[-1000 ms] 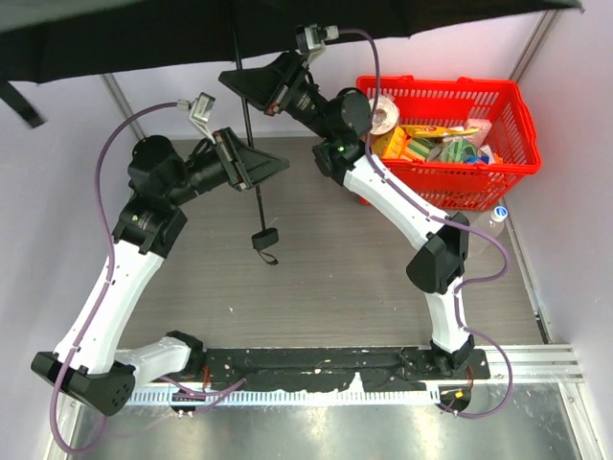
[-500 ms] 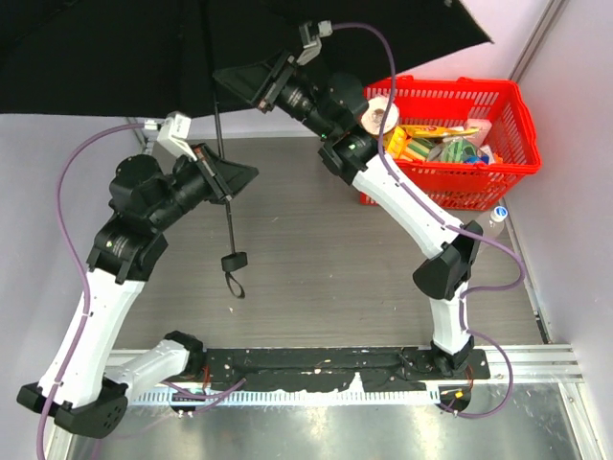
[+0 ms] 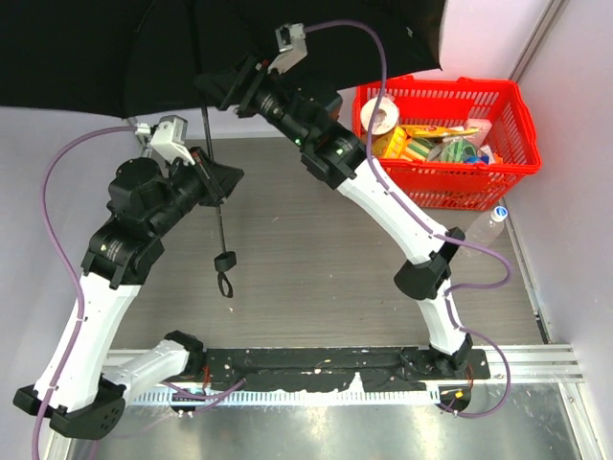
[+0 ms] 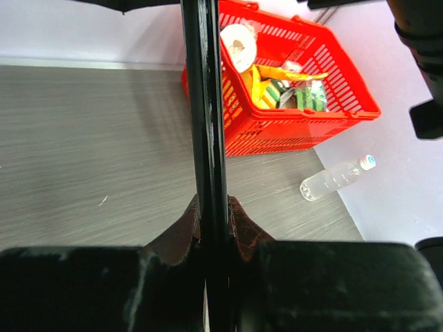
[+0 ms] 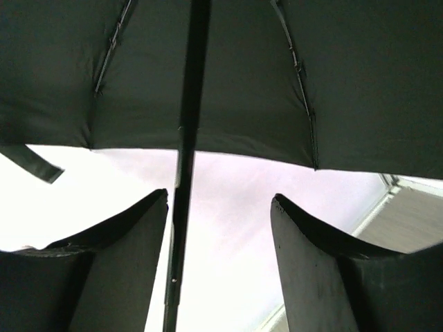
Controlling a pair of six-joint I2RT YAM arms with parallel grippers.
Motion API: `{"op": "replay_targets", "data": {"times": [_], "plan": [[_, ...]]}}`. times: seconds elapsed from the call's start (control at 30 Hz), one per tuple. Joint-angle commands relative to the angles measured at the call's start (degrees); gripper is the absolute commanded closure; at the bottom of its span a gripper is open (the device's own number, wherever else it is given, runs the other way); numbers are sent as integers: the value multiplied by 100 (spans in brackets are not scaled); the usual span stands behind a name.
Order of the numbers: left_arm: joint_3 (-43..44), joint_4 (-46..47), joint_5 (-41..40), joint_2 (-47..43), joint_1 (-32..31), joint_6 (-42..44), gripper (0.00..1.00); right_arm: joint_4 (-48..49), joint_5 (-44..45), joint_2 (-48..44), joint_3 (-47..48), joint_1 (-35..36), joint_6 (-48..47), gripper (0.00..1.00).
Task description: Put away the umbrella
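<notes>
Umbrella point(image 3: 105, 48): open. Black canopy is spread high over the far-left of the table point(image 3: 316, 259). We see its thin shaft point(image 3: 213, 206) run down from under the canopy to the small handle point(image 3: 226, 259) w/ wrist loop, hanging above the tabletop.
Left gripper point(image 3: 216, 180): clamped tight on the shaft, approx. mid-length. In its wrist view both fingers press the shaft from either side. Canopy is above it, handle below.
Right gripper point(image 3: 213, 86): jaws wide apart, gripping nothing. It sits up under the canopy, higher along the shaft than the left. In its wrist view we see the shaft pass just by one finger, w/ a clear gap to the other. Whether it touches that finger, we can't tell.
Basket point(image 3: 522, 110): red, far right, full of groceries, well apart from the umbrella.
Bottle point(image 3: 476, 230): clear plastic, standing on the table just beside the basket's near-right corner.
</notes>
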Motion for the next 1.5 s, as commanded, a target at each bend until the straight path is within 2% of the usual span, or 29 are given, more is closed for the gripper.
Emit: {"op": "replay_targets", "data": {"times": [0.0,0.1,0.23,0.27,0.3,0.33,0.37,0.4,0.43,0.47,0.53,0.57,0.6,0.7,0.8,1.0,1.07,1.13,1.17,1.23,1.33,1.4,1.47], "plan": [[297,525,-112,81,-109,480,100,-316,260,132,329,78,-541,34],[270,516,-164,142,-153,576,100,-360,312,185,285,78,-716,40],[305,235,-480,257,-170,866,100,-79,199,106,48,78,-638,40],[297,226,-507,248,-170,910,100,-61,190,115,56,78,-638,46],[262,261,-525,196,-170,937,100,-61,207,124,65,78,-690,56],[201,313,-525,169,-179,937,100,-26,225,124,48,61,-673,95],[165,340,-569,151,-170,885,100,18,216,63,-83,43,-603,99],[173,306,-552,160,-179,823,99,418,-80,-7,-241,-27,-550,99],[208,201,-491,177,-179,683,89,875,-300,-208,-773,-62,-315,99],[278,95,-377,212,-170,482,66,1584,-624,-349,-1092,-132,-147,99],[244,233,166,169,-153,-27,30,2806,-1064,-701,-2033,-238,353,99],[157,426,526,151,-144,-273,19,2996,-1206,-859,-2323,-282,477,99],[86,715,738,116,-135,-476,13,3337,-1286,-956,-2439,-308,731,99],[-29,1069,1091,186,-65,-908,15,3972,-1558,-1115,-2878,-431,1356,99],[-116,1481,1792,283,181,-1303,31,4271,-1551,-1509,-3386,-449,1541,99],[-389,2430,2794,493,252,-2120,32,4869,-1604,-2107,-4126,-449,1902,99],[-337,2564,3016,608,260,-2384,43,4975,-1595,-2274,-4267,-449,1911,99],[-292,2546,3095,530,269,-2333,46,4835,-1586,-2441,-4373,-449,1701,99],[-327,2599,3079,416,269,-2263,44,4634,-1568,-2599,-4408,-458,1483,99],[-328,2512,2852,48,269,-1904,32,4414,-1516,-2819,-4575,-458,1262,99],[-65,1573,1957,-331,269,-1192,19,4360,-1507,-3040,-4847,-467,1156,99],[6,1255,1603,-350,269,-1050,16,4307,-1507,-3163,-4927,-475,1094,99],[-28,1254,1663,-228,269,-1171,15,4438,-1533,-3216,-5006,-467,1225,99]]}}
